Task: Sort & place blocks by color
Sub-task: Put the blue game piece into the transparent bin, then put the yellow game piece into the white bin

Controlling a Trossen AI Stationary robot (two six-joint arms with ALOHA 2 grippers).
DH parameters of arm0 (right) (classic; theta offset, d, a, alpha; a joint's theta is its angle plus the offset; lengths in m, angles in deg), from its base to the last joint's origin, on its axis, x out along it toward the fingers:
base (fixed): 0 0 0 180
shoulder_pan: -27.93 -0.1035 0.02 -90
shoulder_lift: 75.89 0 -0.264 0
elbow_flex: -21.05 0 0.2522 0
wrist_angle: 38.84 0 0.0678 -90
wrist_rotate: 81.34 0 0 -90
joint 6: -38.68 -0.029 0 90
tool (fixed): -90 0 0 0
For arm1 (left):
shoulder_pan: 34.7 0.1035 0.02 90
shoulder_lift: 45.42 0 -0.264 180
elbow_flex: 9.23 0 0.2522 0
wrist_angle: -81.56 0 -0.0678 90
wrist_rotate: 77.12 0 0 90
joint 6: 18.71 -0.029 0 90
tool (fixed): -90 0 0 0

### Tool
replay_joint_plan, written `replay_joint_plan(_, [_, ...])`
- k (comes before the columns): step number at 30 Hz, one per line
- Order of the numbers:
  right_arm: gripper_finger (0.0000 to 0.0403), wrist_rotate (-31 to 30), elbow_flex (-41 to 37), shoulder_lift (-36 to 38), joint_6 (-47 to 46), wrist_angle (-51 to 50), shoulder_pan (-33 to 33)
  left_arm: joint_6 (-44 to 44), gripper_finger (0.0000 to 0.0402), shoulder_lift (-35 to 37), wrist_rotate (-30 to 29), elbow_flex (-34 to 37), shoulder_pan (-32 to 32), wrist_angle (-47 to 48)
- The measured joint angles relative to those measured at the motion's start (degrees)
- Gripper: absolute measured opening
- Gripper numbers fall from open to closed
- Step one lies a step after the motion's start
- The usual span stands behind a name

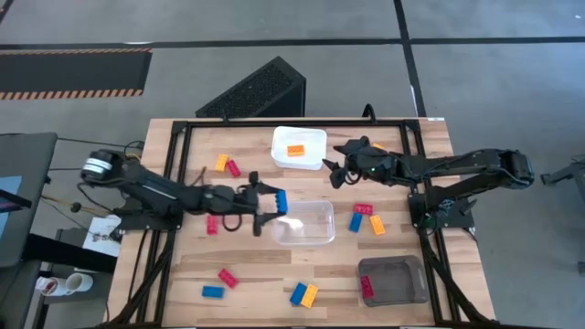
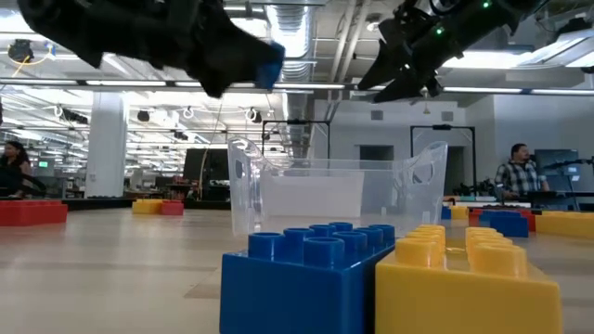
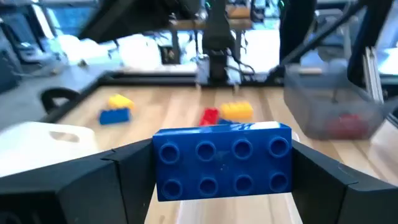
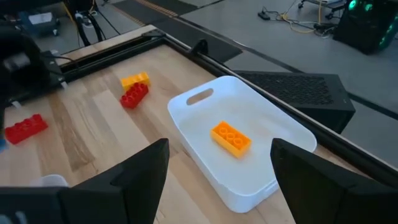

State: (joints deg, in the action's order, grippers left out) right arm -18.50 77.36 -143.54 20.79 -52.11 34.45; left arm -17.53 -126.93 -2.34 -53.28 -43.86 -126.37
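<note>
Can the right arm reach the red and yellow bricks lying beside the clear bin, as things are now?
Probably yes. The right tool hangs open and empty by the white tray; the red brick and yellow brick lie uncovered on that arm's side of the clear bin.

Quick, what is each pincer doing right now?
Left pincer: closed on a blue block.
Right pincer: open, holding nothing.

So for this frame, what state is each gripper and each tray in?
Left gripper: shut on a blue block, beside the clear tray's rim.
Right gripper: open, empty, by the white tray.
White tray: holds one orange block.
Clear tray: empty.
Grey tray: holds one red block.
</note>
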Motion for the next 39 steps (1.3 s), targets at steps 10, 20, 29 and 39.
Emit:
replay_joint_plan(10, [0.0302,0.0,0.0,-0.2,0.0,-0.2,-0.6,7.6,0.0345,-10.0,8.0,-10.6,0.6,13.6])
replay_joint_plan(20, [0.0302,-0.1,0.0,-0.2,-0.1,-3.2,-0.5,-2.0,0.0385,-3.3,-0.8,-20.7,0.5,37.9])
replay_joint_plan(29, [0.0302,-1.4,0.0,-0.2,-1.6,-6.0,0.5,-7.5,0.0333,16.0,2.5,-11.5,0.1,28.8])
replay_joint_plan(39, [0.0302,-2.1,0.0,-0.2,-2.3,-6.4,1.3,-5.0,0.029,23.8,-2.8,10.4,2.2,-9.6])
